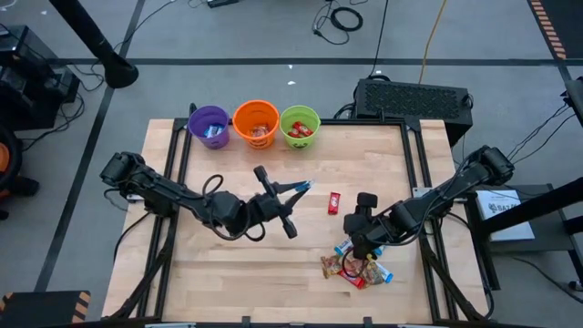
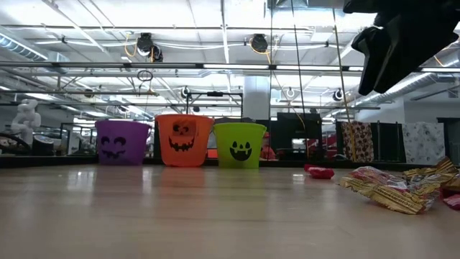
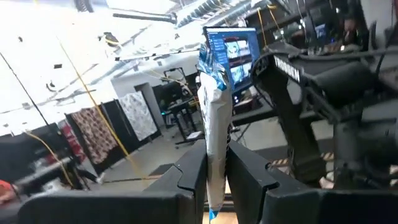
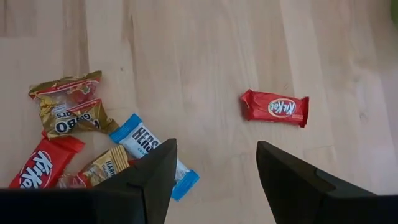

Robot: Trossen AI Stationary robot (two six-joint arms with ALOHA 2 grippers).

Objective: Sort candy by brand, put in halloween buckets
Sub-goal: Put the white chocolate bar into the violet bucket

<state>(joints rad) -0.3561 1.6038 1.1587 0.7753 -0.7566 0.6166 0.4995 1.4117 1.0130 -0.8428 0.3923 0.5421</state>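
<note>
Right now my left gripper [image 3: 216, 171] is pinched on a blue-and-white candy bar [image 3: 212, 106], holding it by its lower end above the middle of the table [image 1: 228, 273], well short of the buckets. My grip sits so low on the wrapper that the bar could swing or slide out as I carry it; I'd judge that the main risk, along with dropping it in the wrong pail. The purple bucket [image 1: 209, 127] seems to hold blue wrappers already, so that looks like its home, with the orange bucket [image 1: 256, 123] touching it on one side and the green bucket [image 1: 300, 127] beyond.

My right gripper [image 4: 211, 171] hangs with its fingers spread over the pile of candy [image 1: 355, 264] near the table's front right, a lone red bar [image 4: 275, 107] lying apart from it.

Only my left wrist view shows how thin my hold is. Only the high view shows what lies inside the pails; the low view gives just their faces.
</note>
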